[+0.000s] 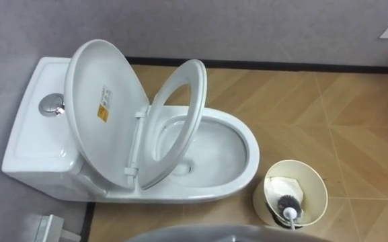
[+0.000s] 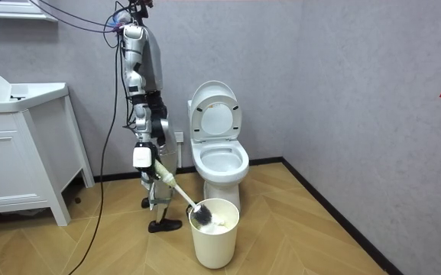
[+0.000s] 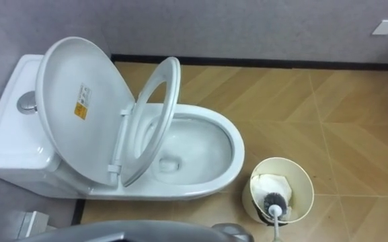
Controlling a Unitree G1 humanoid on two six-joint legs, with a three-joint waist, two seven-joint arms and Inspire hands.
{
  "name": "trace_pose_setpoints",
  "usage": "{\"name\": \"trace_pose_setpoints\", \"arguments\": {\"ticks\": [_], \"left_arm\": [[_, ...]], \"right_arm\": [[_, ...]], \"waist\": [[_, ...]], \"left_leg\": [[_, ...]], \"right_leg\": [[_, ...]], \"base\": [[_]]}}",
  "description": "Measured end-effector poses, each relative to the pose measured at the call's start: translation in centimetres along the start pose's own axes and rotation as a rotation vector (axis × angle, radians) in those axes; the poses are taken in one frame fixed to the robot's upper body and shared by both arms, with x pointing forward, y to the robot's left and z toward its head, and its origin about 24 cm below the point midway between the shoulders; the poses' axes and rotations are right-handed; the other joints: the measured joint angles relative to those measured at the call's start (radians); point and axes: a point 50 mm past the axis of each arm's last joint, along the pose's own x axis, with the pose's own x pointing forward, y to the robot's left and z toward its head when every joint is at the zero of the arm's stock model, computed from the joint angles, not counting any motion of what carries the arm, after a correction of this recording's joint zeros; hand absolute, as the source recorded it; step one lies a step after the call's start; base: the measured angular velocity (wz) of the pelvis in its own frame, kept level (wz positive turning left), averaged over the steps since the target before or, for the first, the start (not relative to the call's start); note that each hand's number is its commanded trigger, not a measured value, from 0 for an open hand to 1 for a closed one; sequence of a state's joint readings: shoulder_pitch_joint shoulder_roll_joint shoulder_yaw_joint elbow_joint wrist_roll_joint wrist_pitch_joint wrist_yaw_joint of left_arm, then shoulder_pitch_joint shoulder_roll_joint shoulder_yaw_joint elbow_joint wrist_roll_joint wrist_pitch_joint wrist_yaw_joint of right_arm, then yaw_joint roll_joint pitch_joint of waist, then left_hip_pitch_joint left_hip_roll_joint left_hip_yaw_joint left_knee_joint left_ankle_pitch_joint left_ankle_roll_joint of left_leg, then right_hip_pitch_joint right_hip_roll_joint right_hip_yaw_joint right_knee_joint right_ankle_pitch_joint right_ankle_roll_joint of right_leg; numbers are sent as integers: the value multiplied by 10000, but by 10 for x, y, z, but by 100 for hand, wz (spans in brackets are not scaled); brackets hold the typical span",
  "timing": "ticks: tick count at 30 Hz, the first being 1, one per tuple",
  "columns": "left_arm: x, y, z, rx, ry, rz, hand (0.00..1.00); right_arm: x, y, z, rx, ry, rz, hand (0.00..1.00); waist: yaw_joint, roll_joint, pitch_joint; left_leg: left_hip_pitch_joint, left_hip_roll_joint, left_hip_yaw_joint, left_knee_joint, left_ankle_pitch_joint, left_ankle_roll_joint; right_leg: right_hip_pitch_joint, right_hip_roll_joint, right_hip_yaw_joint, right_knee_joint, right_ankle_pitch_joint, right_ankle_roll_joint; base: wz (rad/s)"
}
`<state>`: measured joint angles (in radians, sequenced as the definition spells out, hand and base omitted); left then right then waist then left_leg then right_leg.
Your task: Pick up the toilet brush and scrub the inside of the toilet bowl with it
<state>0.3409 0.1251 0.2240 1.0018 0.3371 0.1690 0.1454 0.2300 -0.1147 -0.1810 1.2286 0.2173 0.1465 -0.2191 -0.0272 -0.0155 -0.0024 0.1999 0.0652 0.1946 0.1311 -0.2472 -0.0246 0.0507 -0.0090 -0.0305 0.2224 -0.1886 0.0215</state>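
— What stands on the tan herringbone wood floor?
— A white ceramic toilet against the wall, a cream round plastic bin just beside its bowl, and a white cabinet well apart.

Glossy white toilet with a small yellow sticker on its white lid; silvery flush button at nine o'clock. At five o'clock, cream bin holding white paper and a brush with black bristles, white handle. Tan herringbone wood floor; plain grey wall, dark skirting at twelve o'clock.
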Motion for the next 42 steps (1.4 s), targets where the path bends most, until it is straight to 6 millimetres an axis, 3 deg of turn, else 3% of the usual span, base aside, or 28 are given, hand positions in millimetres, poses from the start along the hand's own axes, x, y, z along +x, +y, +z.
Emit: {"name": "trace_pose_setpoints", "arguments": {"ticks": [9, 17, 24, 33, 42], "left_arm": [[0, 1, 1, -294, -107, 20, 0], [0, 1, -1, -394, -141, 8, 0], [-1, 1, -5, -396, -117, 0, 0], [-1, 1, -4, -420, -375, 1, 0], [-1, 1, -4, -428, -376, -3, 0]], "right_arm": [[-5, 8, 41, 2445, -1119, 597, 0], [-14, 13, 85, 3270, -2604, 1042, 0], [-27, 9, 116, 5530, -3802, 1698, 0], [-32, 5, 126, 6066, -4386, 1472, 0], [-31, 4, 122, 6083, -4291, 1392, 0]], "waist": [[62, -43, -4], [72, -63, -7], [60, -87, -6], [72, -52, -23], [54, -76, -40]], "left_leg": [[-23, -1, 109, 2, -29, 8], [34, 0, 195, 39, -26, 9], [-2, 0, 185, 66, -26, 9], [-330, 10, 188, 240, -26, 9], [-327, 10, 177, 286, -26, 9]], "right_leg": [[-40, 3, 21, 1, 2, 8], [-42, -2, 49, 1, 5, 11], [-57, -14, 28, -49, -1, 14], [-325, -22, -1, -13, 13, -2], [-311, -29, 12, -10, 13, -2]], "base": [[-2], [-3], [0], [0], [0]]}}
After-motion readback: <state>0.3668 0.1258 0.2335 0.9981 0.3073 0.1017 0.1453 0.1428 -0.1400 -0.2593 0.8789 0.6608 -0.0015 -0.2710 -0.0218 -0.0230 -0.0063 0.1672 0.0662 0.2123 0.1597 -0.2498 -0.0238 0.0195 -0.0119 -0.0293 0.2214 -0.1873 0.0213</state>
